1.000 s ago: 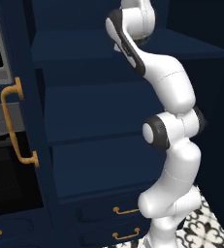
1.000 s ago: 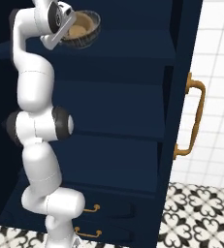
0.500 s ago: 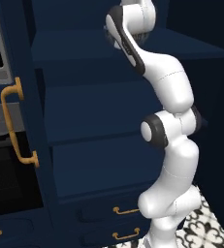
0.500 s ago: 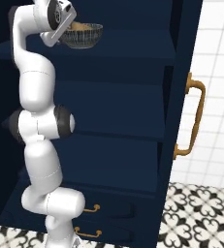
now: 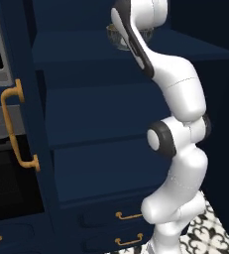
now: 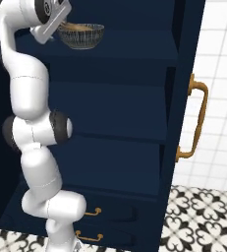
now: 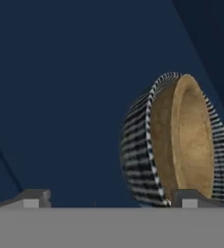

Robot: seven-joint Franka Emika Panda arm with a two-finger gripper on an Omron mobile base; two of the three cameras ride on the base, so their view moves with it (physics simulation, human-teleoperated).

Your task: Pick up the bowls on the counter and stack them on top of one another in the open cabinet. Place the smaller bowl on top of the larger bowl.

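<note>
At the cabinet's (image 6: 184, 98) top shelf (image 6: 129, 49), the fingers (image 7: 104, 198) seem spread, holding nothing; a single bowl (image 7: 186, 140) sits between them. Best to back straight out, leaving the bowl undisturbed.

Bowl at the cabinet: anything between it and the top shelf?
Nothing visible. The bowl sits level at the gripper, on the top shelf of the open cabinet.
</note>
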